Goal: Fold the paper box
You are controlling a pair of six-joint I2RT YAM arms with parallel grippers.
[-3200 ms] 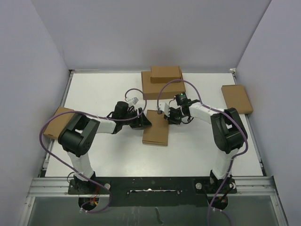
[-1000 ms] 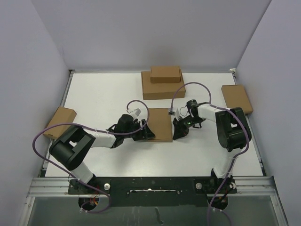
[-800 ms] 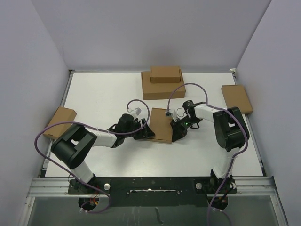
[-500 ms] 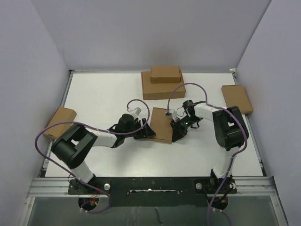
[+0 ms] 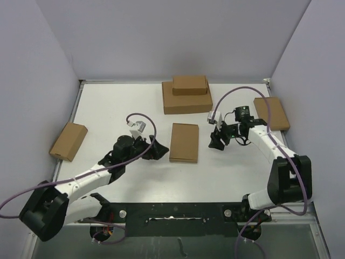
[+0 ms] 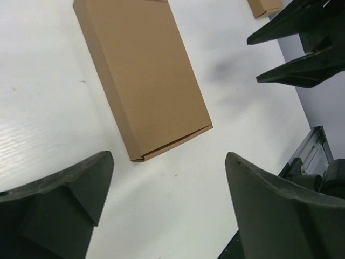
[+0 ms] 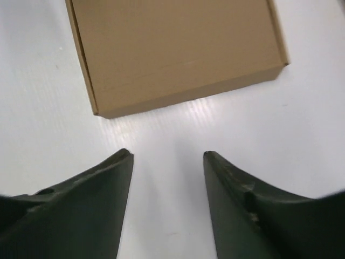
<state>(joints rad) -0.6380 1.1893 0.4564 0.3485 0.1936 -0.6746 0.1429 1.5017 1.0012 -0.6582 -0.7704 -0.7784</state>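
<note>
Now off paper box (image 5: 184,142), left claw (image 5: 157,149), right claw (image 5: 216,141)

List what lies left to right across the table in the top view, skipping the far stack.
left box → left gripper → paper box → right gripper → right box
</note>
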